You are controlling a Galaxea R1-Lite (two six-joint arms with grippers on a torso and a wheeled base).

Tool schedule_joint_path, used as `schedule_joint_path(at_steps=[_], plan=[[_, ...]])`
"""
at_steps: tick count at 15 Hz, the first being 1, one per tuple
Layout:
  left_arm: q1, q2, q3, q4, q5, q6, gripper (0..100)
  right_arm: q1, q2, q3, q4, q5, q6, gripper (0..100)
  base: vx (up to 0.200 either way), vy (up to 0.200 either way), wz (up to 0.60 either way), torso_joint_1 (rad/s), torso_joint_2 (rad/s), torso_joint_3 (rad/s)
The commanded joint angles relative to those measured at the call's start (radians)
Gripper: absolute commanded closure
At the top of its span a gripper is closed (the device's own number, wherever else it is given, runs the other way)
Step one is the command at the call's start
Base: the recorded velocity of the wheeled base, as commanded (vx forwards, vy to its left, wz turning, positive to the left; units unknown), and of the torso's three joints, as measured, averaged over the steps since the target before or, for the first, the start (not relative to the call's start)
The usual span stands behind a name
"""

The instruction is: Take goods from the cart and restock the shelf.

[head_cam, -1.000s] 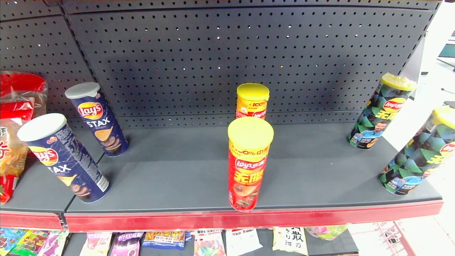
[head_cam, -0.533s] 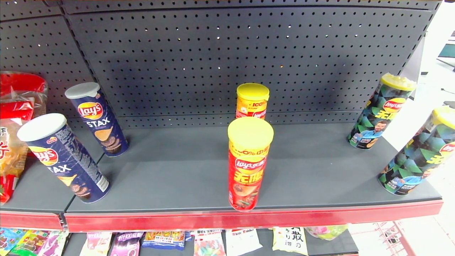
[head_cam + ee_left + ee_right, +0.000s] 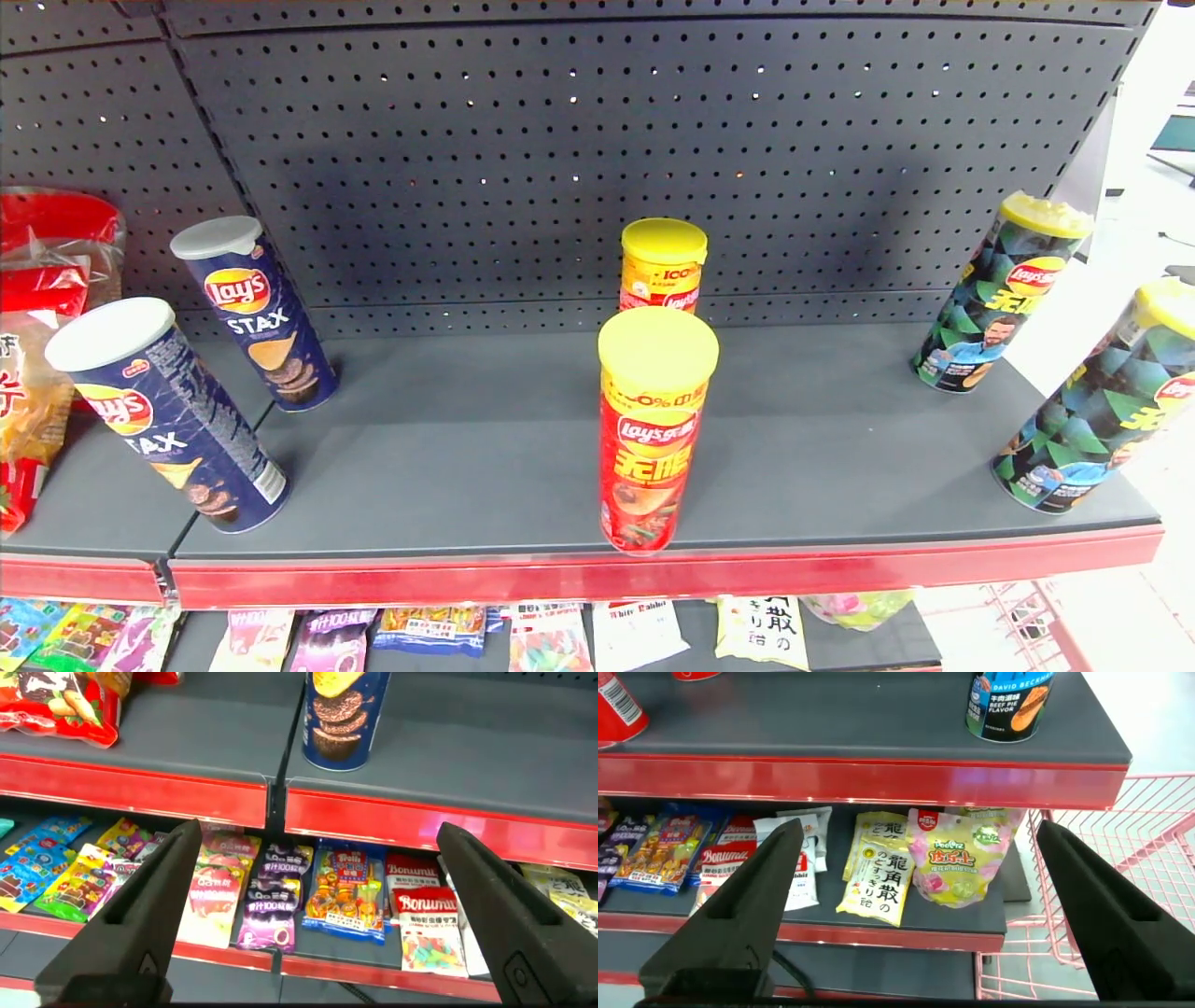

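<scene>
Left claw (image 3: pixel 318 831) is spread wide and empty, facing the shelf (image 3: pixel 486 751) front, with a blue chip can (image 3: pixel 341 714) standing near the edge ahead of it. Right claw (image 3: pixel 917 829) is likewise open and empty, a dark green can (image 3: pixel 1008 705) ahead, the pink cart (image 3: pixel 1148 859) off to one side

Even light, blown-out glare right of shelf (image 3: pixel 467 467)

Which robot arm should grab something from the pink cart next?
Probably the right. Its wrist view shows the pink cart close by, and the right gripper is open and empty. The left gripper, also open, faces the blue can.
</scene>
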Motion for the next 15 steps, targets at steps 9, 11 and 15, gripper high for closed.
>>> schedule_joint_path(at_steps=[9,11,15], plan=[[0.0,0.005,0.0,-0.001,-0.001,0.001,0,-0.001,0.002,0.0,0.0,0.001,-0.002,0,0.0,0.0,0.0,0.0,0.0,0.0],[0.0,0.005,0.0,0.004,-0.042,0.067,0,-0.001,0.002,0.0,0.0,0.001,-0.002,0,0.0,0.0,0.0,0.0,0.0,0.0],[-0.163,0.012,-0.009,0.005,-0.182,0.156,0,-0.001,0.002,0.0,0.0,0.001,-0.002,0,0.0,0.0,0.0,0.0,0.0,0.0]])
